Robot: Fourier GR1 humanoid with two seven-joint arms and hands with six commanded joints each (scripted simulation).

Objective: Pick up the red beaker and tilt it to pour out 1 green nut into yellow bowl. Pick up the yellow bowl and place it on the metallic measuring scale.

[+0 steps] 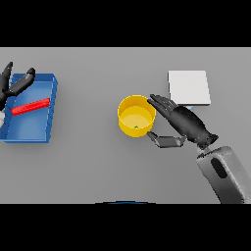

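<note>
Right hand (184, 122) w/ fingers (159, 103) straight, released, touching round yellow bowl (136, 116) at its right rim, mid grey desk (98, 162); green nut (136, 127) inside. White square scale (189, 87) just behind. Left hand (12, 86) relaxed over blue tray (34, 132) w/ red beaker (31, 106) lying in it.

You're looking at flat, even light across the grey table (98, 166), with no glare anywhere. The yellow bowl (128, 109) drops only a faint, soft shadow at its base. The white scale (189, 87) reads bright without blowing out. Your right hand (184, 122) stays dark, its detail hard to read. Edges look soft throughout.
</note>
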